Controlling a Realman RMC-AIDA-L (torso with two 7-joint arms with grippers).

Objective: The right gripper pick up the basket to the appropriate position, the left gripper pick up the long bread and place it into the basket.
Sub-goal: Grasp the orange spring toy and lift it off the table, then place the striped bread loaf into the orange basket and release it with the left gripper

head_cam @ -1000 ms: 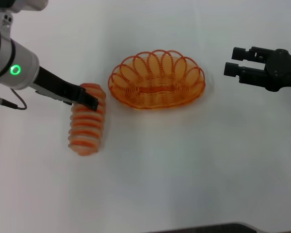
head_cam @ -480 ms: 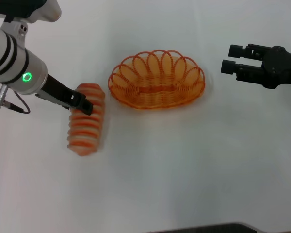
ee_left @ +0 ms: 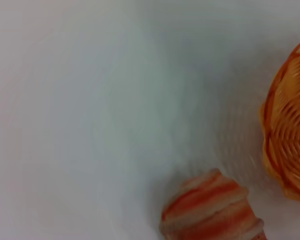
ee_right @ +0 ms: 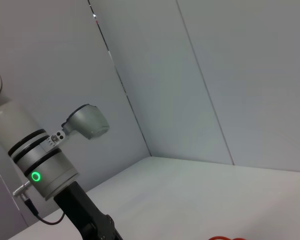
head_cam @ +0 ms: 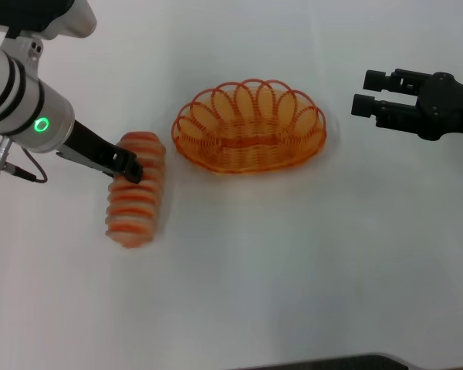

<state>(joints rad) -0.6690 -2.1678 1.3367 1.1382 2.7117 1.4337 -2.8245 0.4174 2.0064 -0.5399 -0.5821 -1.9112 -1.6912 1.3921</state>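
Note:
The long bread [head_cam: 135,196], striped orange and cream, lies on the white table left of the basket [head_cam: 249,126]. The basket is an orange wire oval, empty, at the table's middle back. My left gripper [head_cam: 130,166] is low over the far half of the bread, reaching in from the left. The left wrist view shows one end of the bread [ee_left: 210,212] and the basket's rim [ee_left: 289,135]. My right gripper [head_cam: 365,92] hovers to the right of the basket, apart from it, open and empty, pointing toward it.
The white table [head_cam: 293,262] holds only the bread and the basket. The right wrist view shows my left arm [ee_right: 45,170] against grey walls, with a sliver of the basket's rim [ee_right: 225,238] at the picture's edge.
My left gripper has drawn back a little to the left along the bread's far end. My right gripper has shifted slightly toward the basket and back. The basket has not moved.

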